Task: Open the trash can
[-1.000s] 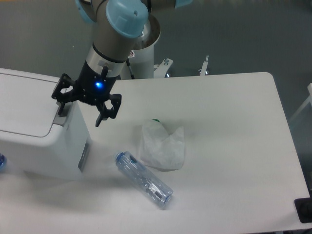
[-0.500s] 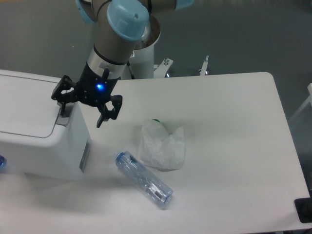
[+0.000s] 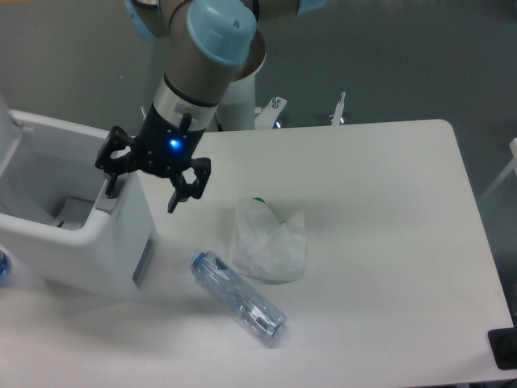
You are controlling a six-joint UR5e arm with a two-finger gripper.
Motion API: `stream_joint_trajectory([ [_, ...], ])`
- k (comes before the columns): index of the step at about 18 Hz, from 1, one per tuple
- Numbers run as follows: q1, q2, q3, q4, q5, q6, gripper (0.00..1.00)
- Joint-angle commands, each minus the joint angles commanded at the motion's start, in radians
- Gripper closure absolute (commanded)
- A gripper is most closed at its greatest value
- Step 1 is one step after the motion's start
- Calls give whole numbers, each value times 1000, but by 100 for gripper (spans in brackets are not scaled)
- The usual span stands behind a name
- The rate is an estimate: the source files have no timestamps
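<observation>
The white boxy trash can (image 3: 89, 246) stands at the table's left edge. Its lid (image 3: 8, 129) is swung up at the far left and the inside (image 3: 48, 202) shows. A grey rectangular panel (image 3: 143, 260) is on the can's right wall. My gripper (image 3: 145, 187) is open and empty, with a blue light on its body. Its left finger (image 3: 110, 182) is at the can's right rim, and whether it touches I cannot tell. Its right finger (image 3: 179, 196) hangs over the table beside the can.
A thin whitish plastic bag (image 3: 271, 241) lies crumpled right of the can. A clear plastic bottle (image 3: 238, 297) lies on its side in front of it. A black object (image 3: 505, 347) is at the table's front right corner. The arm's base (image 3: 238, 101) stands behind the table.
The trash can's lid, flat and shut before, has sprung up and the inside now shows. My gripper has shifted slightly right and stays open.
</observation>
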Motion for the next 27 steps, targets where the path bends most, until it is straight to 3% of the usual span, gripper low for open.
stream_joint_trajectory([
  [5,14,0,2,0,0,2,0],
  [9,81,-6,78,0,8,11,0],
  [14,191,-23,113,6,11,44,0],
  [20,314,-112,141,80,20,184,0],
  [23,348,-138,138,80,79,290,0],
  [27,379,-166,130,78,262,432,0],
])
